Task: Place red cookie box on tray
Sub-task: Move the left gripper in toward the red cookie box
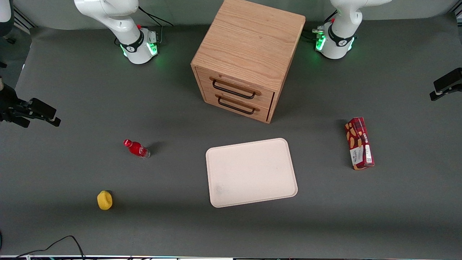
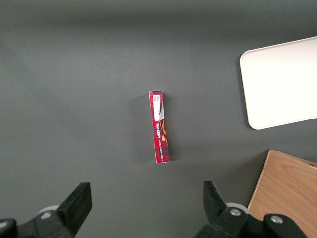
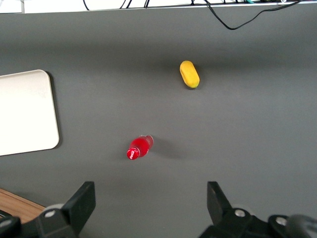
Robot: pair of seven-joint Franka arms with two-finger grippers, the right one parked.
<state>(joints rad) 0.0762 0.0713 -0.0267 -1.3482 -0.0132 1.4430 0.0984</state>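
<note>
Dark grey matting carries tray and red cookie box apart; the hand hangs above, wide open, empty.

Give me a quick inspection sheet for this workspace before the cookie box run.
Surface: dark grey table mat, flat.
Job's things: red cookie box lying on the mat toward the working arm's end, apart from the tray, which holds nothing.
Clutter: red bottle, yellow object, wooden drawer cabinet with both drawers shut.
Grippers: left gripper open, high above the box, holding nothing.
Cables: black cable at the table edge nearest the front camera.
Surroundings: two white robot arms at the table's back edge.
</note>
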